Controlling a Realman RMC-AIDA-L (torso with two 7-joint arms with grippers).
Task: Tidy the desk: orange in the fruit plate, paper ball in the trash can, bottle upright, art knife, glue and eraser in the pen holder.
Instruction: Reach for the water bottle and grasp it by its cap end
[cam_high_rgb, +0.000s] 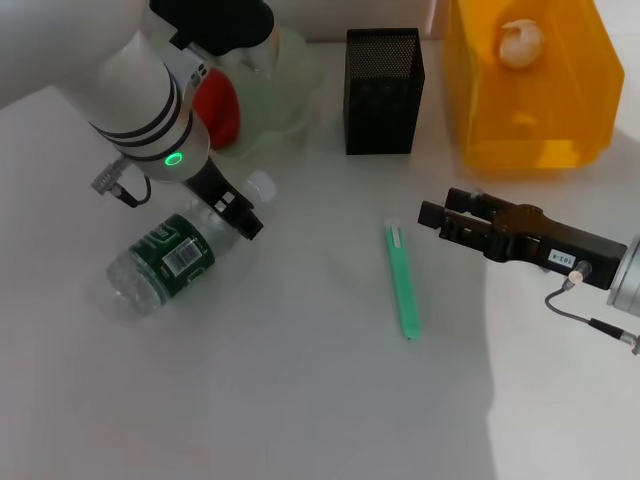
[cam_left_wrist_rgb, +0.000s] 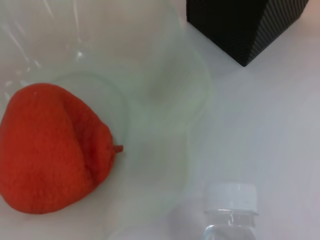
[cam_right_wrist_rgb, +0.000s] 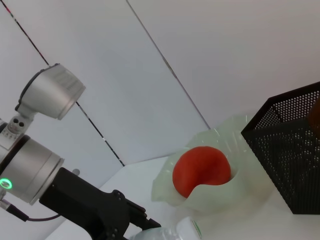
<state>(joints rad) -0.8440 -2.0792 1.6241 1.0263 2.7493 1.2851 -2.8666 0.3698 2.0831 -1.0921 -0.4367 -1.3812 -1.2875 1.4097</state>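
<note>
Now the left gripper (cam_high_rgb: 240, 215) is hovering at the lying bottle (cam_high_rgb: 175, 255), neck end nearest, cap pointing toward the fruit plate (cam_high_rgb: 290, 95); its fingers are open.

orange (cam_left_wrist_rgb: 50, 150) in fruit plate (cam_left_wrist_rgb: 165, 85); bottle (cam_left_wrist_rgb: 230, 207) cap near rim; pen holder (cam_left_wrist_rgb: 245, 25) apart.
</note>
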